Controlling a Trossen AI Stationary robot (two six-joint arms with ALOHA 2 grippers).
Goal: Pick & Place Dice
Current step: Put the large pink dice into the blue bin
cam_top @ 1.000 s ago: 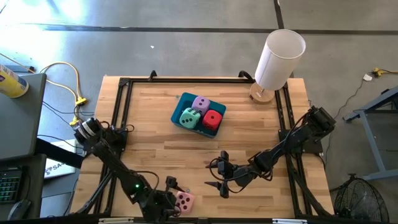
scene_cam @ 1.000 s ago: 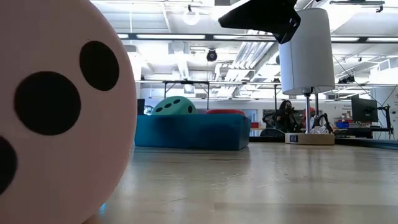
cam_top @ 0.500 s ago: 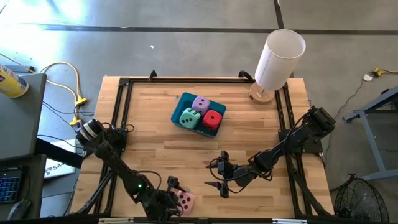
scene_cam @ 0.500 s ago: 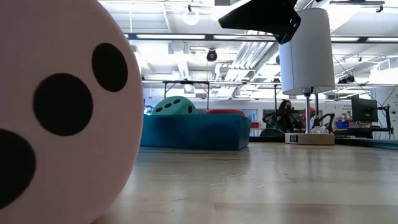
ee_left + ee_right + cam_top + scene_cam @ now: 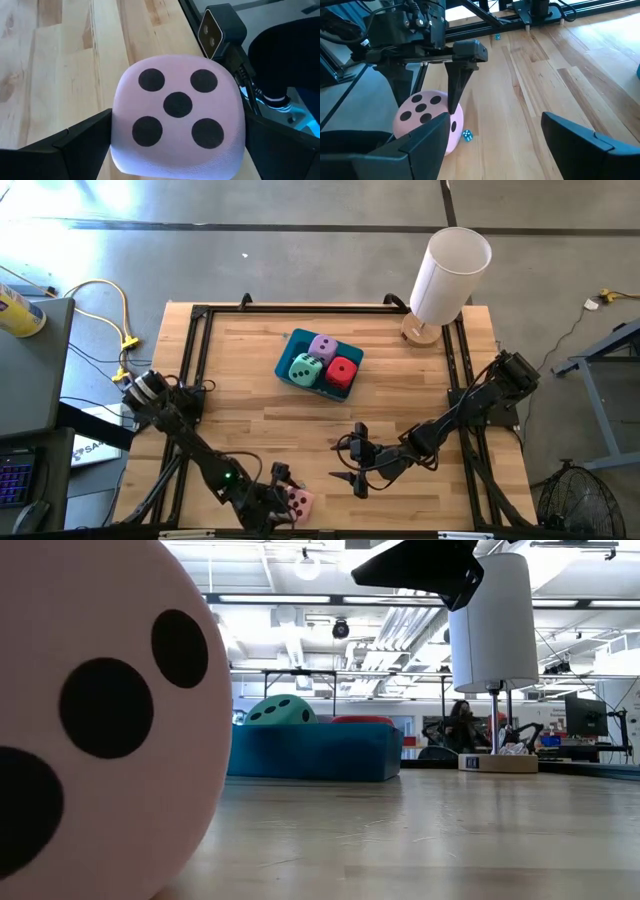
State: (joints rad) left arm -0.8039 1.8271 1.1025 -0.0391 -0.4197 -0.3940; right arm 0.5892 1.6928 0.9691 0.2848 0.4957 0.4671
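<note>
While the pink die point(image 5: 297, 502) sits at the table's near edge between the left gripper's point(image 5: 176, 150) spread fingers, step looks like grasp: close, lift, carry to the teal tray point(image 5: 297, 341). Right gripper point(image 5: 357, 456) waits mid-table, spread, empty.

A robotics lab: open ceiling ducts point(image 5: 300, 635), workbenches point(image 5: 330, 675), concrete floor point(image 5: 300, 260).
</note>
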